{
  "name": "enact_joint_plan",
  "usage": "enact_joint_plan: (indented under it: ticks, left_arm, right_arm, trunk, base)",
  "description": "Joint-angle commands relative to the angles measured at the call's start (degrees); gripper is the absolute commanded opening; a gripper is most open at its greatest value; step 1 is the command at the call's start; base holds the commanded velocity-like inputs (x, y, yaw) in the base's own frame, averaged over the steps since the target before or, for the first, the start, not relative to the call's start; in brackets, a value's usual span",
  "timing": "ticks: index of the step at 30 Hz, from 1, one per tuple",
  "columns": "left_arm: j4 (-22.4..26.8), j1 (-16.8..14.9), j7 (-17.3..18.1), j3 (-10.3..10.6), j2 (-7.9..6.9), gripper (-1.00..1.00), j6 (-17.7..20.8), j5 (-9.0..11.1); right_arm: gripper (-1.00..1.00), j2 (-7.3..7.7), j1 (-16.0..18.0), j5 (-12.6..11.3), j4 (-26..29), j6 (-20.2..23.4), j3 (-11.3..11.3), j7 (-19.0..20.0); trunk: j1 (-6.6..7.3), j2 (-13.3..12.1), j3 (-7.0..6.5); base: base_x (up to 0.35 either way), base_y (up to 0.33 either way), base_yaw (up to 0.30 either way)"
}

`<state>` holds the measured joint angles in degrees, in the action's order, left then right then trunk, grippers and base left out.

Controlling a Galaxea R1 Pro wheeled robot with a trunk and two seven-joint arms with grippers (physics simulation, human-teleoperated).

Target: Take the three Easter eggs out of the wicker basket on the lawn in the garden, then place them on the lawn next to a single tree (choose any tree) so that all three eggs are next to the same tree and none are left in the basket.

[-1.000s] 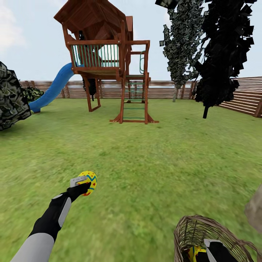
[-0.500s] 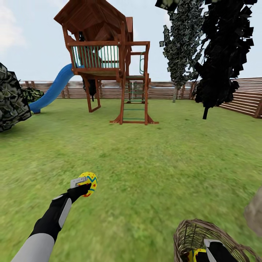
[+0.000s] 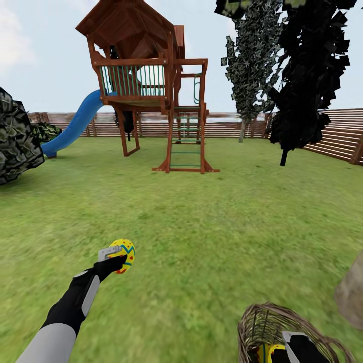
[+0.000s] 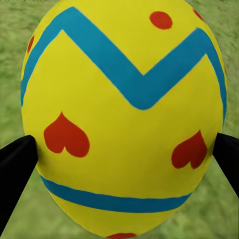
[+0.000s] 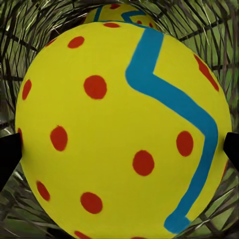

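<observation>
Yellow egg (image 3: 122,254) sits pinched in the left gripper (image 3: 115,258), held out over the lawn (image 3: 212,227) — likely ready to carry to a tree. The right gripper (image 3: 295,348) clasps a second egg (image 5: 122,132) inside the basket (image 3: 262,322); a third (image 5: 119,12) lies behind it.

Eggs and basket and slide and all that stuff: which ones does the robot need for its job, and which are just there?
Needed: egg in left gripper; egg in right gripper; third egg; wicker basket; lawn.

Just there: playset; blue slide; fence; black tree.
</observation>
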<state>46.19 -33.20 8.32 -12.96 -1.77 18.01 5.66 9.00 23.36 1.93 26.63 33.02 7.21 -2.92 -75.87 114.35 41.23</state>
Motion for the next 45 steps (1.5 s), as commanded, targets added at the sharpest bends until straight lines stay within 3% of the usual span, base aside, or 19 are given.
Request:
enact_joint_plan:
  ticks: [1,7,17,45]
  left_arm:
    - [0.0,0.0,0.2,-0.1,0.03,-1.00,0.4,0.6]
    - [0.0,0.0,0.2,-0.1,-0.01,-1.00,0.4,0.6]
    - [-0.1,0.0,0.3,-0.1,0.67,-1.00,0.4,0.5]
    - [-0.1,0.0,0.3,-0.1,0.98,-1.00,0.3,0.2]
  right_arm:
    - [-1.00,-0.03,0.0,0.2,0.1,0.3,0.2,-0.1]
    - [-1.00,-0.10,0.0,0.2,0.1,0.3,0.2,-0.1]
    - [-1.00,-0.12,0.0,0.2,0.0,0.3,0.2,-0.1]
    - [-1.00,-0.21,0.0,0.1,-0.1,0.3,0.2,-0.1]
  trunk:
    - [0.23,-0.4,-0.12]
    - [1.55,-2.8,-1.20]
    - [3.75,-6.8,-3.00]
    - [9.90,-18.0,-8.02]
  base:
    - [0.000,0.000,0.000]
    - [-0.012,0.000,0.000]
    - [-0.292,-0.083,0.000]
    - [-0.059,-0.006,0.000]
